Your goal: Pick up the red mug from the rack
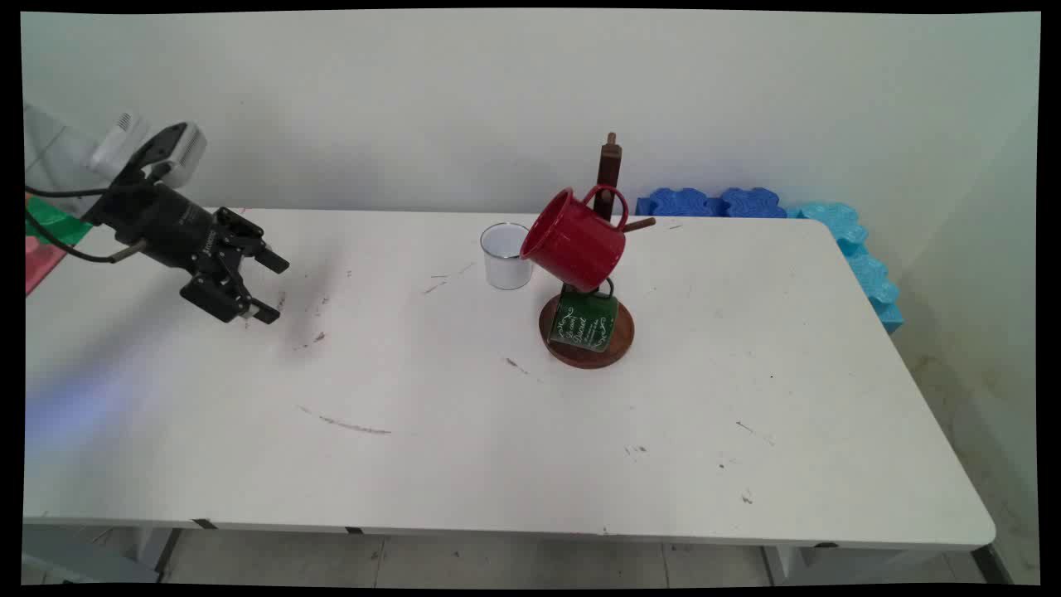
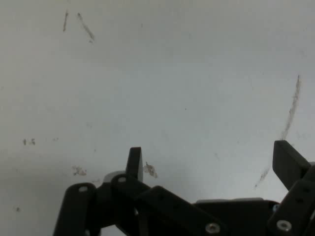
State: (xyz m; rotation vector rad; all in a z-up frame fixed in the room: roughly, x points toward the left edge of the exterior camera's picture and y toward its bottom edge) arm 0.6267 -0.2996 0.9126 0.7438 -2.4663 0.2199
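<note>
My black gripper (image 1: 272, 290) hangs open and empty over the table's left part, tilted toward the right, with nothing between its fingers. In the hand view the gripper (image 2: 209, 157) looks down on bare scuffed tabletop (image 2: 187, 73). Far to its right stands a wooden mug tree (image 1: 609, 170) on a round base (image 1: 623, 342). A red mug (image 1: 574, 240) hangs tilted from an upper peg, and a green mug (image 1: 584, 322) hangs low by the base. A small white cup (image 1: 506, 257) stands upright just left of the red mug.
The white table (image 1: 497, 431) carries dark scuff marks. Blue foam pieces (image 1: 837, 228) line the far right edge and back corner. A red and green object (image 1: 46, 236) lies at the far left behind the arm.
</note>
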